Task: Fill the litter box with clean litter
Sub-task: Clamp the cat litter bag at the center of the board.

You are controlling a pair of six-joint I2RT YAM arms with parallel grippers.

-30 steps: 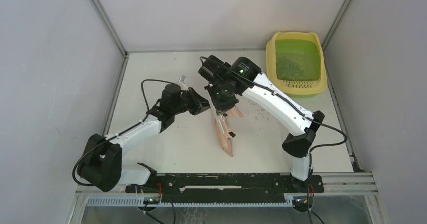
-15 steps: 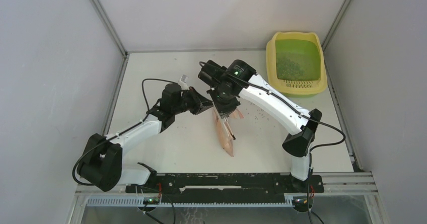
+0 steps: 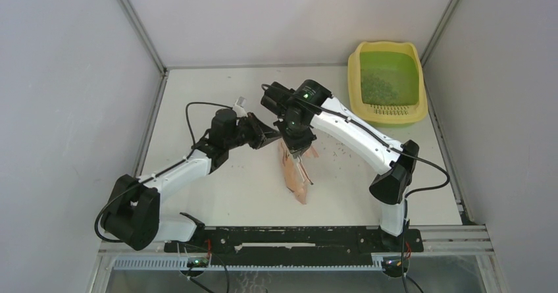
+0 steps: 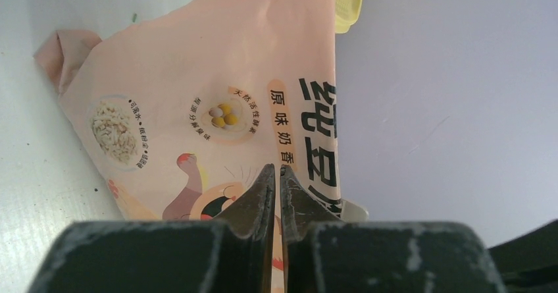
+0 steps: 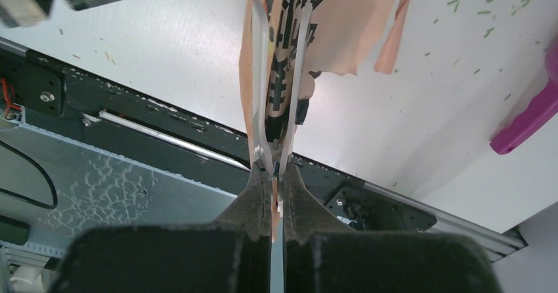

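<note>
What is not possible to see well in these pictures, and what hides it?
- Magenta scoop: right wrist view, cut by the right edge; only one end shows.
- Litter box: left wrist view, the bag hides all but a corner.
- Bag's opening: top view, the right gripper covers it.
- Litter depth: top view, too small.

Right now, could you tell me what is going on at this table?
Both arms are working on the peach-pink bag at mid-table. The left gripper is shut on its edge, and the right gripper is shut on a long pale sealing clip that straddles the bag. The litter box sits at the far right with only some litter in it.
</note>
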